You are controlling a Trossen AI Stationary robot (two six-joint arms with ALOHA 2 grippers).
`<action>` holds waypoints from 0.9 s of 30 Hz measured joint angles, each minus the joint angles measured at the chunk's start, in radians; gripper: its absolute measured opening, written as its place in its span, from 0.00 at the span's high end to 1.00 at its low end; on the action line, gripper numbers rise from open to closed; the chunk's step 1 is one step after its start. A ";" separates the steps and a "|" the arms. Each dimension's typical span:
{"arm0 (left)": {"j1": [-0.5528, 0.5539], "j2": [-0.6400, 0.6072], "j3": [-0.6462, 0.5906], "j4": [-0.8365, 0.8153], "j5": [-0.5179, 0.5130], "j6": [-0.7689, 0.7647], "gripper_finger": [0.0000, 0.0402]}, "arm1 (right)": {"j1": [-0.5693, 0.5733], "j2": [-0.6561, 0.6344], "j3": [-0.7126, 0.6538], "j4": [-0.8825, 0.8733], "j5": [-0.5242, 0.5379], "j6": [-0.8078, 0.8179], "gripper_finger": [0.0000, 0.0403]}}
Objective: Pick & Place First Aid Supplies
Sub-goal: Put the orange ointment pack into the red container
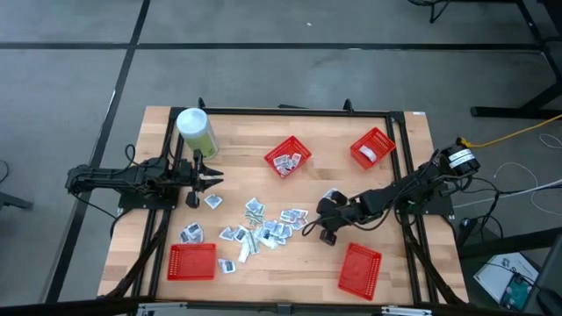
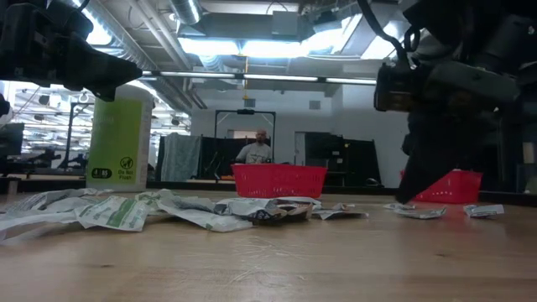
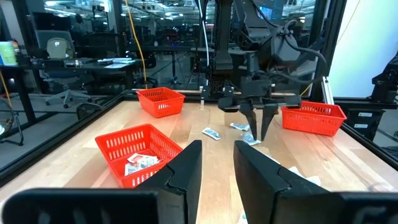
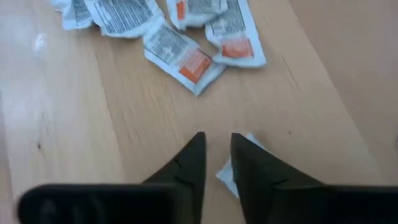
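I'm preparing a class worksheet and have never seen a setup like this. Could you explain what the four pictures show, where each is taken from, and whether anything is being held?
Two dark robot arms work at a wooden table. One picture looks straight down, one looks level across the tabletop, and one comes from a camera on each arm's wrist. Scattered in the middle are small first aid packets. Four red mesh baskets sit around them; two already contain packets. A pale-green canister stands near the left arm. The left hand waits near the canister, open and empty. The right hand hangs low over the table with a small gap between its fingers; a white packet lies just behind them, and it is not gripped.
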 joint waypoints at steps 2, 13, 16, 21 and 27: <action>0.000 0.000 0.000 0.000 0.000 0.000 0.78 | 0.000 0.000 0.000 -0.021 -0.003 0.022 0.75; 0.000 0.000 0.000 0.000 0.000 0.000 0.78 | 0.025 0.061 0.005 -0.029 0.039 -0.073 0.68; 0.000 0.000 0.000 0.000 0.000 0.000 0.78 | 0.025 0.087 0.006 -0.017 0.043 -0.092 0.68; 0.000 0.000 0.000 0.000 0.000 0.000 0.78 | 0.025 0.116 0.005 -0.018 0.068 -0.098 0.71; 0.000 0.000 0.000 0.000 0.000 0.000 0.78 | 0.024 0.124 0.003 -0.021 0.069 -0.093 0.88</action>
